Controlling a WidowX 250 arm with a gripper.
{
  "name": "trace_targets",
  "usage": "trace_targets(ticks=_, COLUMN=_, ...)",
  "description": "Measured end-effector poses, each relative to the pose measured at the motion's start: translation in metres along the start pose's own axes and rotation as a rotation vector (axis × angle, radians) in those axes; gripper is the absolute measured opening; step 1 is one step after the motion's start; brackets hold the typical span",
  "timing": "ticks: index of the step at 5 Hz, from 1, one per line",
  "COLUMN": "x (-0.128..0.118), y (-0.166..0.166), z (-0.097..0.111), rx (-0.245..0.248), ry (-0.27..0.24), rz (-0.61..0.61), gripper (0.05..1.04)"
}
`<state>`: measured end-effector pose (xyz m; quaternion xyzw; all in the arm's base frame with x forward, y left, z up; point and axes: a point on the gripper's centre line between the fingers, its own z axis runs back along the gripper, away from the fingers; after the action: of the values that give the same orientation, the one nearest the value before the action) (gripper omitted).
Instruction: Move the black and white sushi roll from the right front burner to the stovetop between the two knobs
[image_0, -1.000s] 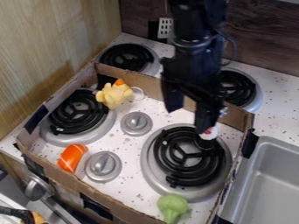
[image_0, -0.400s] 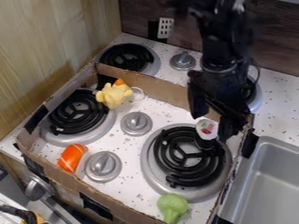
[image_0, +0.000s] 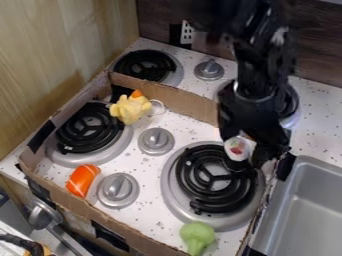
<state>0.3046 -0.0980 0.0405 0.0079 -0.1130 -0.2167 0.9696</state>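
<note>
The tool (image_0: 246, 149) is at the far right edge of the large black coil burner (image_0: 215, 179), right at a small white item (image_0: 237, 148) with a red-and-green mark; whether it grasps this item or is released, I cannot tell. Around that burner on the white surface (image_0: 150, 215) are a green broccoli toy (image_0: 196, 237) at its near edge, an orange piece (image_0: 82, 180) to its left, and a yellow toy (image_0: 130, 107) to its far left.

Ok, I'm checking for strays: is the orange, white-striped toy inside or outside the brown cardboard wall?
Inside: the toy lies on the white stovetop within the wall, beside a round silver knob.
</note>
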Motion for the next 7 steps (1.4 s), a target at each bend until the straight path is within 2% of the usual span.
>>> trace_targets(ticks=1, x=-0.006, y=0.002, z=-0.013, rx=0.022, ry=-0.001, rz=0.038, gripper=0.991)
trace_targets(ticks=2, x=-0.01, y=0.002, z=-0.02, rx=0.049, ry=-0.026, rz=0.068, gripper=0.965)
trace_targets(ticks=3, x=-0.008, y=-0.002, z=-0.021, rx=0.076, ry=-0.046, rz=0.068, gripper=0.696)
trace_targets(ticks=4, x=-0.01, y=-0.003, z=-0.023, rx=0.099, ry=-0.058, rz=0.111, gripper=0.575)
trace_targets(ticks=5, x=-0.006, y=-0.002, z=-0.022, rx=0.107, ry=-0.049, rz=0.129, gripper=0.567)
trace_targets(ticks=6, x=-0.012, y=0.002, z=-0.017, rx=0.035, ry=0.073, rz=0.184, gripper=0.549)
trace_targets(ticks=7, x=-0.007, y=0.008, z=0.018, rx=-0.032, ry=0.168, rz=0.259, gripper=0.54)
